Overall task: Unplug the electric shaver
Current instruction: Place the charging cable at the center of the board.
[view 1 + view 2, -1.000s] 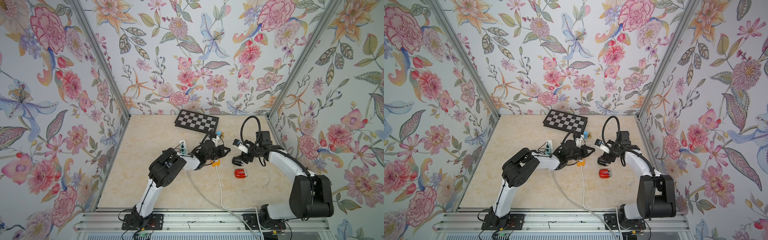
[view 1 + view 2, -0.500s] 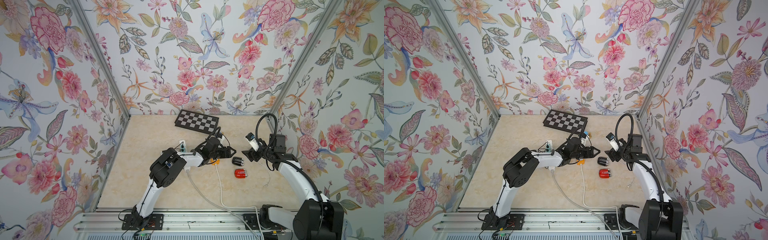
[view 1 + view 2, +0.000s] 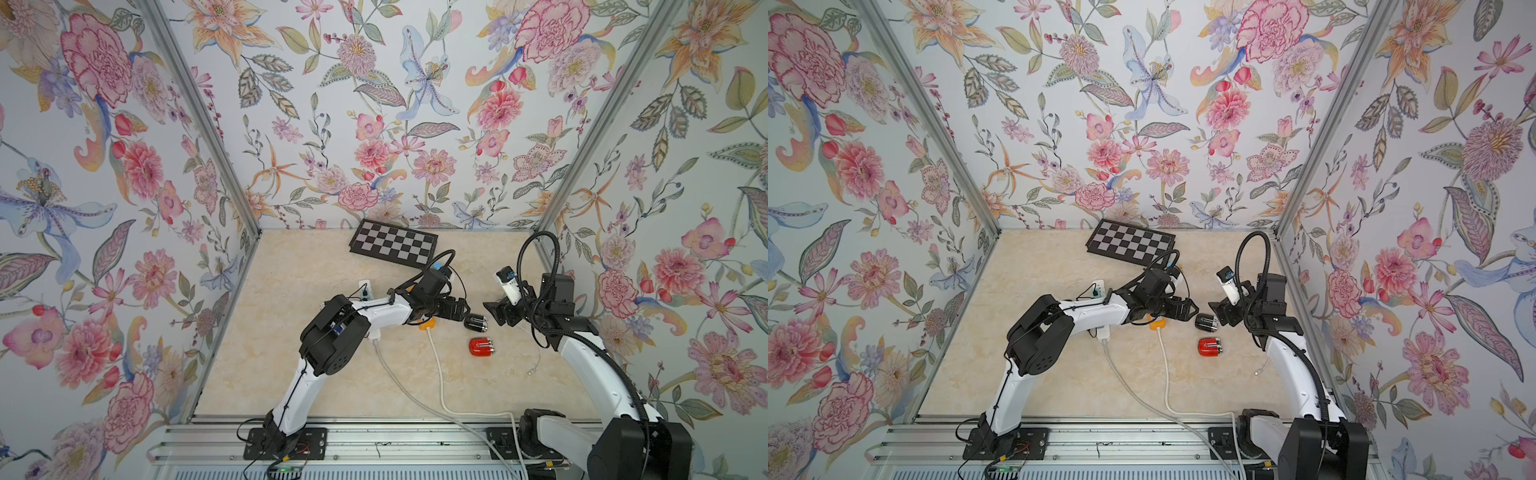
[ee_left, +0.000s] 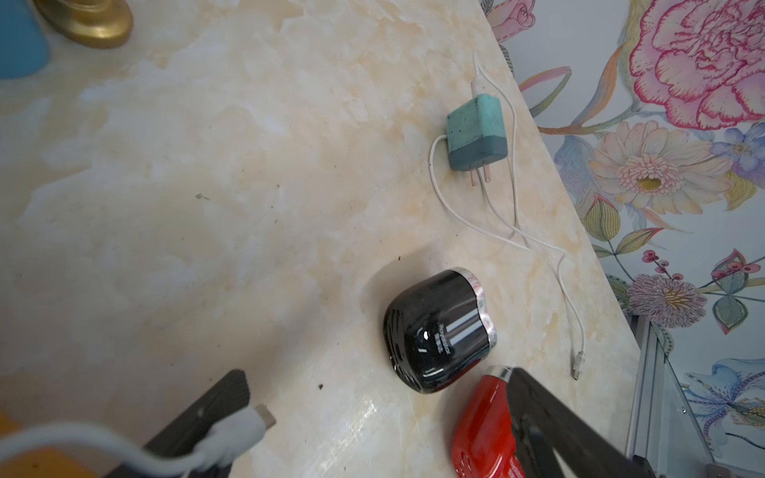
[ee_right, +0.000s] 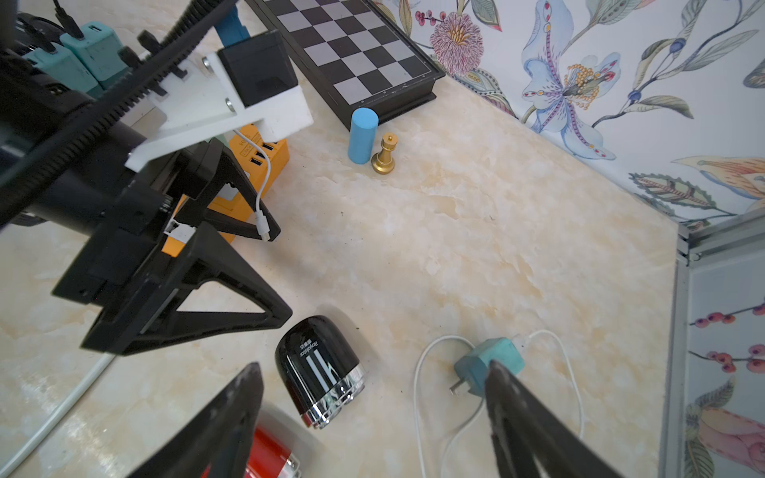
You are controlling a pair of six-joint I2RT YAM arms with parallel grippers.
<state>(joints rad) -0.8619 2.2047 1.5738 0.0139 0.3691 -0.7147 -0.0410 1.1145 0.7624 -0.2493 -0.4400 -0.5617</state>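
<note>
The left gripper [image 3: 459, 311] is holding its jaws wide apart and empty, with the white cable plug [image 4: 244, 426] resting loose against one jaw, clear of the black electric shaver [image 4: 441, 331]. The shaver is lying on its side on the bench [image 3: 316, 266] just ahead of those jaws, its long axis running arm to arm: rounded base facing the left jaws, chrome head facing the right gripper [image 3: 494, 316], whose jaws are likewise standing apart. The left gripper is sitting much nearer the shaver than the right, but either appears able to withdraw along that axis.
</note>
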